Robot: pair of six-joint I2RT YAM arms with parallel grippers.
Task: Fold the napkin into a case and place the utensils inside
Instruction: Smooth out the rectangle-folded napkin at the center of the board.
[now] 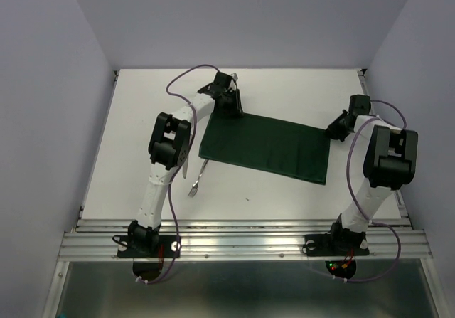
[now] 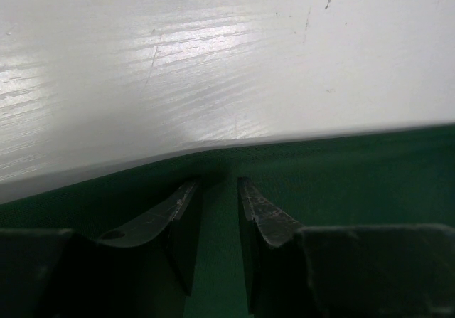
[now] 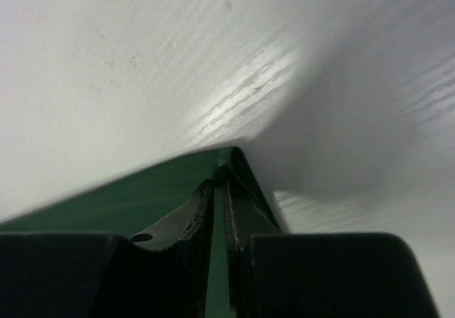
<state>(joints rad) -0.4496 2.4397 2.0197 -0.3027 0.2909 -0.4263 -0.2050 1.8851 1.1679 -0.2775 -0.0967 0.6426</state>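
On the white table (image 1: 128, 133), the dark green napkin (image 1: 266, 147) lies spread flat as a wide rectangle, slanting from far left to near right between the two arms. At its far left corner, the left gripper (image 2: 217, 184) stands over the cloth edge with its jaws part-way apart and green cloth showing between them; whether they pinch it cannot be told. At the far right corner, the right gripper (image 3: 220, 179) is clamped on the napkin, its fingers nearly together and the cloth rising to a peak at their tips. A silver fork (image 1: 197, 178) lies just beside the napkin's near left corner, tines toward the arm bases.
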